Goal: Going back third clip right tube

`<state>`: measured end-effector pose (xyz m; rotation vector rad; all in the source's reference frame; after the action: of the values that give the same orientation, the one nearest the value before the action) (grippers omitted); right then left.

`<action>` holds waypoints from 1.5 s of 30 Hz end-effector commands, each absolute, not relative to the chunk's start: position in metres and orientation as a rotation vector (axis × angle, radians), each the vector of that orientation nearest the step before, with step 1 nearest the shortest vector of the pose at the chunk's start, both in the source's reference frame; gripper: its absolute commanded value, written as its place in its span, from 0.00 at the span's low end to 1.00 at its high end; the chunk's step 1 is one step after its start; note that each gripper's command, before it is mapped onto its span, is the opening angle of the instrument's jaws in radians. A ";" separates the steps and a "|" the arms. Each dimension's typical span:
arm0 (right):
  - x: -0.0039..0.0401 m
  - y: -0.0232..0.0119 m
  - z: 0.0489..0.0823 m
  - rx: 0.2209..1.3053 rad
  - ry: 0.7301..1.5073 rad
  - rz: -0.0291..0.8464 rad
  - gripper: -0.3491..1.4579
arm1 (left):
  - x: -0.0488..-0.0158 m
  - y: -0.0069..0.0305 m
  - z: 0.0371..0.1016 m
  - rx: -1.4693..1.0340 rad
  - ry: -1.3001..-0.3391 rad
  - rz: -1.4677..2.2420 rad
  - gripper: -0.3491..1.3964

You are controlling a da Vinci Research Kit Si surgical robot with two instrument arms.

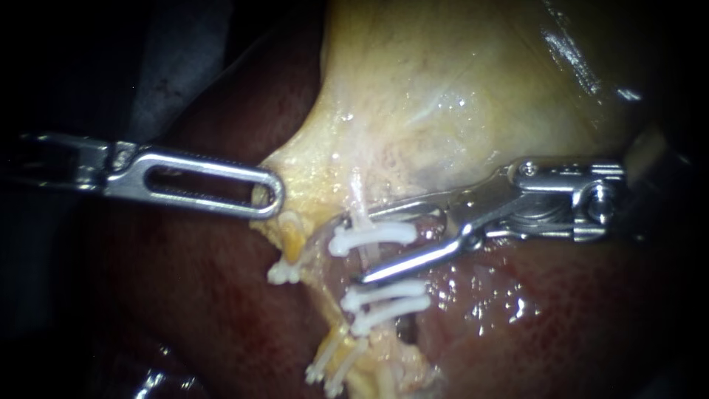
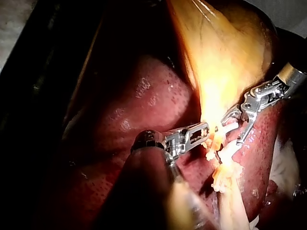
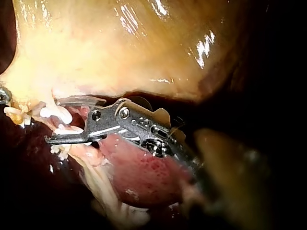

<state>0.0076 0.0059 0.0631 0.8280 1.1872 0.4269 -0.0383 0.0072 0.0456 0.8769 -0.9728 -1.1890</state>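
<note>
Your right instrument (image 1: 354, 250) is holding its jaws parted around the top clip (image 1: 373, 237) on the right tube (image 1: 366, 256). Your left instrument (image 1: 273, 197) is gripping the gallbladder (image 1: 443, 89) edge left of that clip.

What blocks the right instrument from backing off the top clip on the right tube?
Nothing visible. The right instrument has its jaws open around the clip, and its way back over the liver looks free.
</note>
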 end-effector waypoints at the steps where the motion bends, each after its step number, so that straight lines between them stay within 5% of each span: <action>1: 0.0072 0.0061 0.0629 0.819 1.191 0.422 0.48 | -0.0383 0.0072 0.0456 0.877 -0.973 -1.189 0.00; 23: 0.0020 0.0095 0.0570 0.618 1.250 0.346 0.52 | -0.0393 0.0066 0.0468 0.863 -0.974 -1.192 0.00; 45: 0.0002 0.0077 0.0552 0.597 1.261 0.303 0.52 | -0.0449 0.0040 0.0508 0.877 -0.959 -1.151 0.00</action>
<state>0.0002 0.0077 0.0552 0.5975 1.2611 0.3034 -0.0451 0.0039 0.0507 0.8774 -0.9605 -1.1505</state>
